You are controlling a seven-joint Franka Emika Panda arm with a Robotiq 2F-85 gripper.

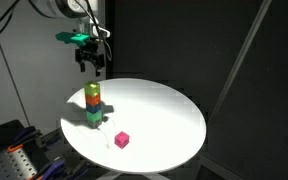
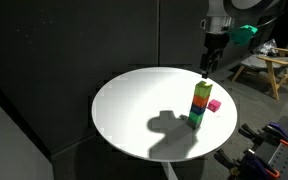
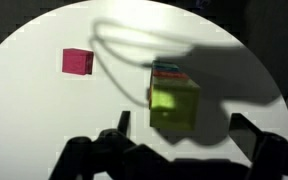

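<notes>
Wrist view, left to right: shows a pink cube (image 3: pixel 77 62) lying alone on the white round table (image 3: pixel 34 120), well apart from the stack of blocks (image 3: pixel 174 108). Looks straight down on that stack, with a yellow-green top face and slivers of red and blue peeking out underneath. Lower in the picture, shows the gripper (image 3: pixel 181 152) with jaws spread wide and nothing between them, one dark finger to either side of the stack's outline. Throws a broad shadow (image 3: pixel 214 75) across the stack and the table to the right of it. In an exterior view, again from the left: hangs high over the stack (image 1: pixel 92 105) with fingers pointing down and clear air between fingertips and top block, then finds the pink cube (image 1: pixel 122 139) to the right of the stack's foot, nearer the table edge, close by but not touching. In an exterior view with the stack (image 2: pixel 200 105) towards the right: puts the pink cube (image 2: pixel 214 105) just beside the stack and the gripper (image 2: pixel 206 68) above both, touching neither. Judging by this layout: stacking mostly done, some four blocks standing upright in one straight column, exact count hard to tell. Left over, as far as visible, only the pink cube, not yet picked up and not yet on top.
</notes>
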